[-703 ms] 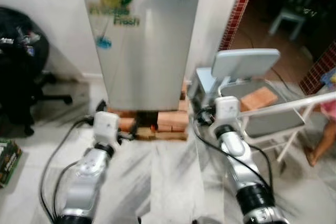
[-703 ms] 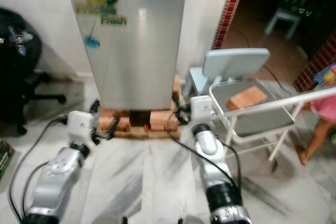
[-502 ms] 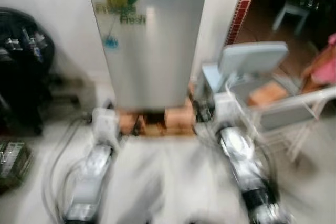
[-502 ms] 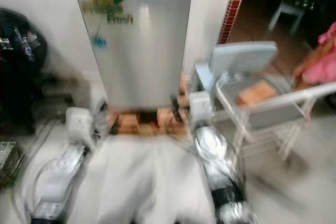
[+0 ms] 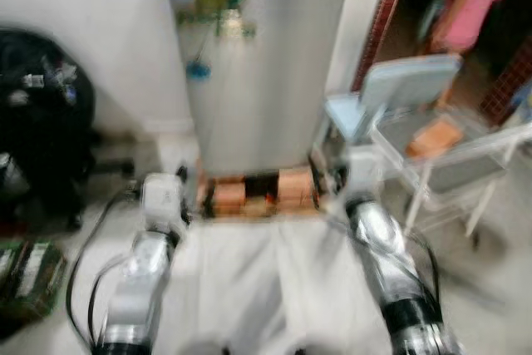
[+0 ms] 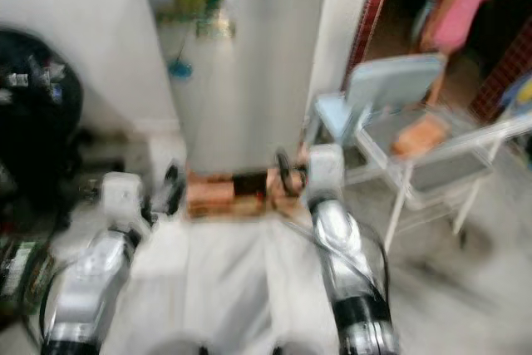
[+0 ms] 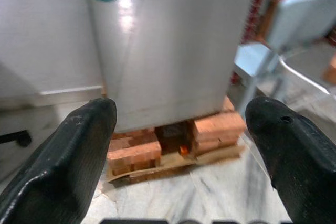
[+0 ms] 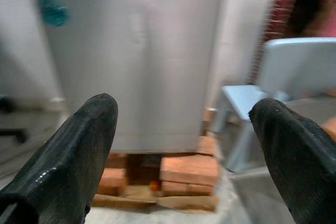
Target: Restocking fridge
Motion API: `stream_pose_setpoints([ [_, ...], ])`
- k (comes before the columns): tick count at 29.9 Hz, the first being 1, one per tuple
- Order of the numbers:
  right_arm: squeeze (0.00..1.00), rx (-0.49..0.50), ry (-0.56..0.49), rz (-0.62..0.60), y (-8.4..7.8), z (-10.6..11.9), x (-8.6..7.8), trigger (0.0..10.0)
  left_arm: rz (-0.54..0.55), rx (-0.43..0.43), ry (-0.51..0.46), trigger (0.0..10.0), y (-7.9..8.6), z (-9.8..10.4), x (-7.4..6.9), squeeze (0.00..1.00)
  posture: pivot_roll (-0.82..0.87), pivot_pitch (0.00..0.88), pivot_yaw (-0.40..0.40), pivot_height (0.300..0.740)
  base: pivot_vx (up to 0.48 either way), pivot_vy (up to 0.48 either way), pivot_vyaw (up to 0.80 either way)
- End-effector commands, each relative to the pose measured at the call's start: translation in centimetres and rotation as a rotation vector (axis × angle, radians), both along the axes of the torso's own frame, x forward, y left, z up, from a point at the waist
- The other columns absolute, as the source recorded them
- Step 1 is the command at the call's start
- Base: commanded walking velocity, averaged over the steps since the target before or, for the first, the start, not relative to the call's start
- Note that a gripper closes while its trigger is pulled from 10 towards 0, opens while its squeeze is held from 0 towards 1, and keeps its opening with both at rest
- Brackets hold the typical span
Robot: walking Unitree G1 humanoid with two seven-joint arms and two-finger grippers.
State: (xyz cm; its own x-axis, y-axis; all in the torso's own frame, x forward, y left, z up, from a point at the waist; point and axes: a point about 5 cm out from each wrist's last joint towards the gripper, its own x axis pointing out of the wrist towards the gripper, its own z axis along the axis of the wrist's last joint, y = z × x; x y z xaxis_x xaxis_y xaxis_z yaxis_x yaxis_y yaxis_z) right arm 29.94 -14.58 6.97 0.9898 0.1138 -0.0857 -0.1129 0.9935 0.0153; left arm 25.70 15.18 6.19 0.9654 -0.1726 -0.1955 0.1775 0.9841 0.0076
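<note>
Our left gripper point(image 7: 178, 129) is spread wide and carries nothing; ahead stands the fridge point(image 5: 258, 72), door closed, raised on bricks point(image 7: 210, 127); we judge the steel door stiff, heavy and slick, best taken at its edge, though blur hides any handle; our right gripper point(image 8: 181, 124) is likewise agape and empty; a chair point(image 5: 407, 89) stands just beside.

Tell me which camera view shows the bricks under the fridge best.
The left wrist view: the bricks are sharp, stacked on both sides of a dark gap beneath the closed fridge, seen between the open left claw. The right wrist view shows them lower and softer. Both eye views are motion-blurred, giving just an orange band.
</note>
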Motion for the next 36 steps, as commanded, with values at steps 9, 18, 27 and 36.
stream_pose_setpoints([
  [9, 0.0, 0.03, -0.045, 0.083, 1.7, 1.0, 0.2, 10.0, 0.069, 0.064, -0.053, 10.0, 1.3, 0.5, 0.5, 0.0, 0.11, 0.018, -0.015, 0.74, 0.0, 0.48, -0.71],
  [18, 0.0, 0.008, -0.055, 0.138, 2.4, 1.1, 0.2, 10.0, 0.092, 0.053, -0.06, 10.0, 1.8, 0.5, 0.7, 0.0, 0.11, 0.01, -0.018, 0.74, 0.0, 0.48, 0.0],
  [27, 0.0, -0.005, -0.055, 0.133, 2.2, 1.1, 0.3, 10.0, 0.089, 0.041, -0.038, 10.0, 1.6, 0.3, 0.8, 0.0, 0.11, 0.011, -0.02, 0.74, 0.0, 0.479, 0.0],
  [36, 0.0, -0.003, -0.056, 0.138, 2.2, 1.2, 0.4, 10.0, 0.066, 0.045, -0.045, 10.0, 1.5, 0.4, 0.9, 0.0, 0.1, 0.007, -0.015, 0.74, 0.066, 0.427, 0.0],
])
